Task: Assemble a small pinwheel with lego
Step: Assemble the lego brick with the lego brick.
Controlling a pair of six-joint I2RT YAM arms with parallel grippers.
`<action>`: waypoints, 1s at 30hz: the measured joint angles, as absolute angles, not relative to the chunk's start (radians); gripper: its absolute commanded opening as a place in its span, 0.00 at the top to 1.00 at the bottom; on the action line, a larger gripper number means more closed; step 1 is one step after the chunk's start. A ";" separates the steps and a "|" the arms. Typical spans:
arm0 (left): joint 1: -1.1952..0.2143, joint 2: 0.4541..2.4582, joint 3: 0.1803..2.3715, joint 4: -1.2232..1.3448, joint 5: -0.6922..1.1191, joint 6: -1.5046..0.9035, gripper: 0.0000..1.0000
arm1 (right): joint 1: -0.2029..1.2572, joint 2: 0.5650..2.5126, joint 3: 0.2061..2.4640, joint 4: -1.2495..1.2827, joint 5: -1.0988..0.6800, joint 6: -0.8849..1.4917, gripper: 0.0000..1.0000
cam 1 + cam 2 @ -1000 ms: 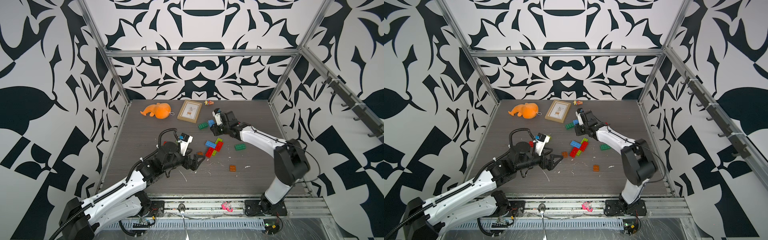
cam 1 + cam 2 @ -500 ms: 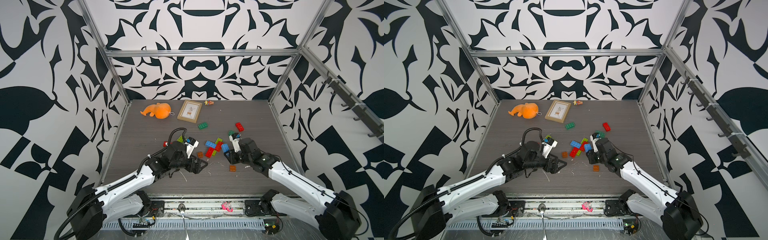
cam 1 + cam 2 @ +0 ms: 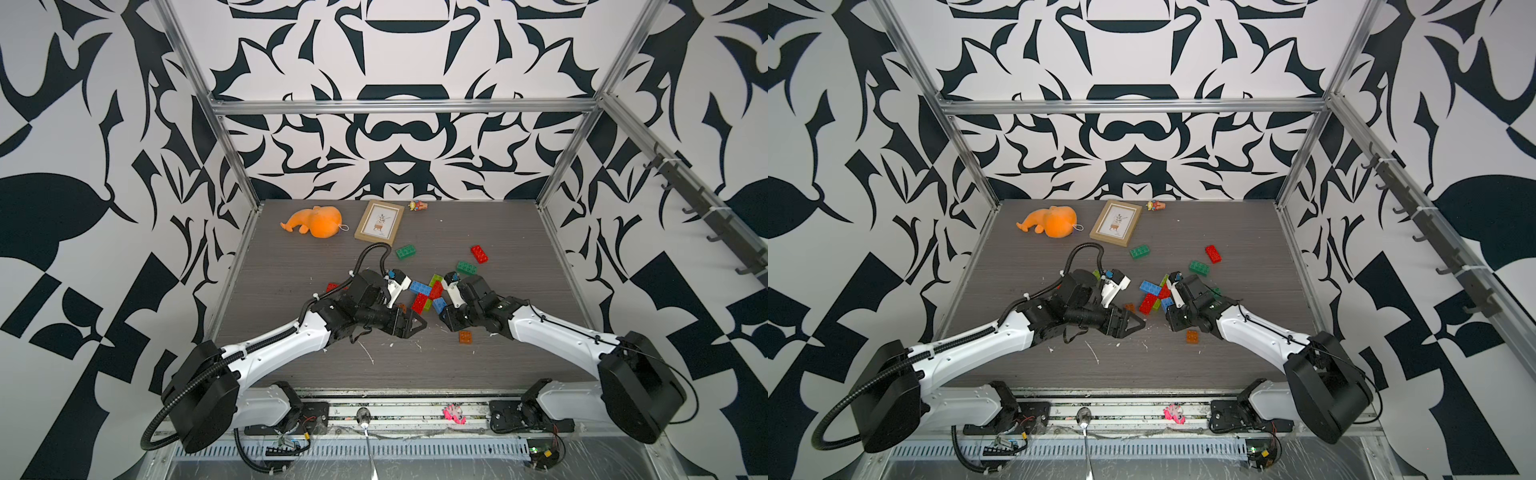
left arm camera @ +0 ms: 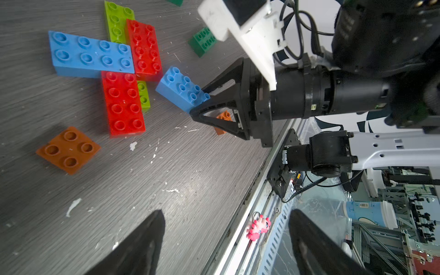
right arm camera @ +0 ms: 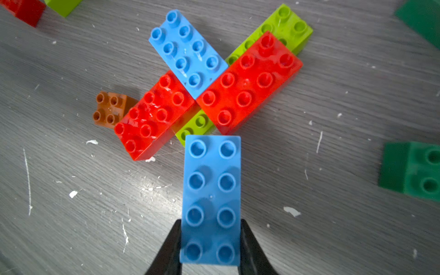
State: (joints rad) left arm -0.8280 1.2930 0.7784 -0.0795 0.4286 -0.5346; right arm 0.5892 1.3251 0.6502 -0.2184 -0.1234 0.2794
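Right jaws: narrow, clamped on the long sides of a blue brick [image 5: 210,200] near one end. The brick sits studs up, and the rest of it sticks out ahead of me.
Left jaws: spread wide with nothing between them, low over the desk [image 4: 190,190]. They face the right jaws from close by.
Pinwheel so far: it lies just ahead of the held brick's free end. Two red bricks [image 5: 247,81] lie parallel but staggered over a lime brick [image 5: 285,26], which shows under them. A second blue brick [image 5: 188,51] butts in between the reds on the side away from my right jaws.
Gap: the held brick's free end is close to the lime brick's near end; I cannot tell whether they touch.
Orange square [image 4: 69,148]: flat on the desk ahead of my left jaws, just beside one red brick's end.
Second orange square [image 3: 465,336]: on the desk just beside my right jaws.
Loose bricks: a green brick [image 3: 406,251], a second green brick [image 3: 466,267] and a loose red brick [image 3: 479,254] lie beyond the pinwheel, well ahead of both jaws.
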 measured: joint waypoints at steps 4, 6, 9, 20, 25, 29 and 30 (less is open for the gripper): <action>-0.814 1.348 0.806 -0.087 0.450 -0.546 0.22 | 0.589 1.364 0.660 -0.206 -0.137 0.257 0.89; -0.809 1.366 0.813 -0.089 0.459 -0.552 0.23 | 0.589 1.379 0.666 -0.199 -0.149 0.250 0.89; -0.801 1.383 0.823 -0.094 0.470 -0.555 0.24 | 0.591 1.391 0.667 -0.182 -0.164 0.241 0.89; -0.786 1.398 0.826 -0.095 0.480 -0.569 0.25 | 0.612 1.455 0.712 -0.163 -0.171 0.229 0.90; -0.785 1.407 0.832 -0.103 0.484 -0.569 0.36 | 0.632 1.463 0.719 -0.156 -0.147 0.225 0.90; -0.785 1.448 0.863 -0.120 0.496 -0.567 0.45 | 0.636 1.462 0.722 -0.160 -0.133 0.208 0.90; -0.784 1.462 0.875 -0.127 0.498 -0.568 0.47 | 0.638 1.462 0.725 -0.163 -0.129 0.202 0.90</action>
